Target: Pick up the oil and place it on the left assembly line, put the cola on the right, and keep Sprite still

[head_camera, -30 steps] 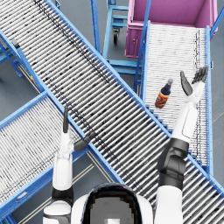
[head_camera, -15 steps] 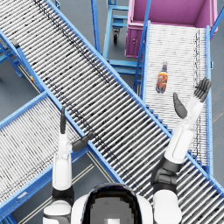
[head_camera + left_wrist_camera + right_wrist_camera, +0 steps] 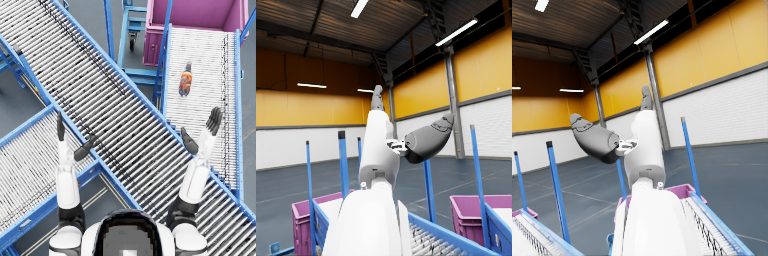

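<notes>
My right hand (image 3: 204,136) is up in the air over the right roller line with grey bars and blue side rails (image 3: 220,65). It holds nothing. Its fingers (image 3: 214,120) are straight and spread, and the thumb sticks out to the side, well apart from them. In the right wrist view the same hand (image 3: 619,142) is wide open too, with only the big yellow and white hall behind it.

The cola, a small dark brown bottle with an orange label (image 3: 185,80), lies flat on its side on the right roller line. Its dark cap end points to the far end. Its body looks dark at both ends, with a bright orange band around the middle. The bottle is farther away than my right hand and does not touch it. It lies between my hand and the big pink box (image 3: 153,45) at the far end of that line.

My left hand (image 3: 62,135) is also up and holds nothing, with its fingers straight and its thumb out to the right. It is over the near edge of the wide grey roller belt (image 3: 100,100) that runs slantwise across the middle, just beside the left roller line (image 3: 25,165). In the left wrist view that hand (image 3: 406,142) is open as well.
</notes>
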Robot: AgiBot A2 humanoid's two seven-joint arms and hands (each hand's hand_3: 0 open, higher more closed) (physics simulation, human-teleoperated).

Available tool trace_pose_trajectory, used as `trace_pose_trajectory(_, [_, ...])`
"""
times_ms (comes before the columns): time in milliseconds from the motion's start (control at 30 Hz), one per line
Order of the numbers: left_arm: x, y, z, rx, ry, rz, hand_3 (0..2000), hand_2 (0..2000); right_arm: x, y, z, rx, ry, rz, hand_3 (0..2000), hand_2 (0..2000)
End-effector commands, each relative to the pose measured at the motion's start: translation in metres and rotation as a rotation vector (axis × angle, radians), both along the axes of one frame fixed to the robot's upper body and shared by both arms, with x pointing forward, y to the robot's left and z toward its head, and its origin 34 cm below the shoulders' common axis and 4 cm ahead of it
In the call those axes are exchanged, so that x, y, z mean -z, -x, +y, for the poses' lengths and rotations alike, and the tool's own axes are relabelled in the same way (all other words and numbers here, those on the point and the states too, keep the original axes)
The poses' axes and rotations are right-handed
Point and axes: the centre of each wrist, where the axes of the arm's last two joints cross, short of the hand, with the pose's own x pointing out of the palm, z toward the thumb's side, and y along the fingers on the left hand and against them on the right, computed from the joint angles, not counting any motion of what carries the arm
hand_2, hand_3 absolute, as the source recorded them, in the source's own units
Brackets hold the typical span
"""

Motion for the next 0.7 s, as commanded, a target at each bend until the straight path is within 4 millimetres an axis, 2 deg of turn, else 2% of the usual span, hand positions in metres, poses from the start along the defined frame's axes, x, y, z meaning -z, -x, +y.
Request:
trace_pose_trajectory(33, [0.004,-0.003,0.008,-0.028,0.015,0.020,0,0,0.006,0.005,0.009,-0.024,0.007,0.011,0,0])
trace_pose_trajectory(67, [0.003,-0.002,0.004,-0.012,0.007,0.014,0,0,0.009,0.006,0.010,-0.027,0.006,0.019,0,0])
trace_pose_trajectory(133, [0.008,-0.004,0.010,-0.034,0.020,0.036,0,0,0.015,0.008,0.015,-0.043,0.010,0.035,0,0])
trace_pose_trajectory(167, [0.009,-0.004,0.010,-0.034,0.021,0.039,0,0,0.013,0.005,0.010,-0.028,0.005,0.033,0,0])
trace_pose_trajectory(200, [0.009,-0.003,0.008,-0.027,0.017,0.039,0,0,0.016,0.008,0.017,-0.050,0.014,0.038,0,0])
trace_pose_trajectory(333, [0.014,-0.003,0.008,-0.015,0.025,0.060,0,0,0.020,0.007,0.015,-0.058,0.013,0.057,0,0])
trace_pose_trajectory(700, [0.036,-0.001,-0.003,0.166,0.094,0.200,0,0,0.036,0.011,0.029,-0.280,0.093,0.157,0,0])
